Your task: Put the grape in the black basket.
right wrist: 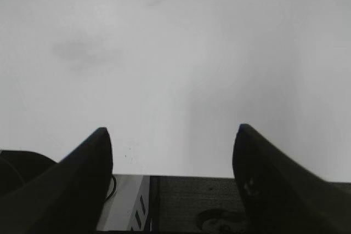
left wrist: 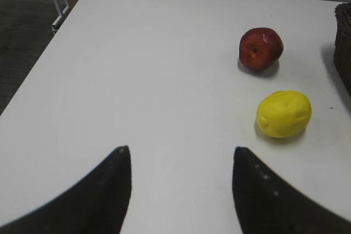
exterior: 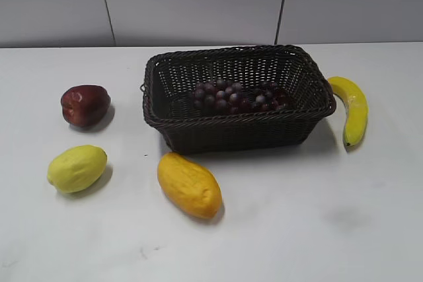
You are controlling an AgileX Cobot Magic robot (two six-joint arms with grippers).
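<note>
The grape (exterior: 238, 97) lies inside the black basket (exterior: 192, 123); the banana (exterior: 352, 107) touches its right rim. Left gripper (left wrist: 181, 154) and right gripper (right wrist: 171, 135) hang spread wide, holding nothing, over bare white table (exterior: 317, 222).

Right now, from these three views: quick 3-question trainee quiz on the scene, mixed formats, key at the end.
1. True or false: the grape bunch lies on the table outside the black basket.
2. Multiple choice: which fruit lies to the right of the basket in the exterior view? A) apple B) banana C) lemon
3. Fill in: both the left tool and the right tool are ____ and hold nothing.

Key: 1 false, the bunch is inside the basket; 2 B; 3 open.
</note>
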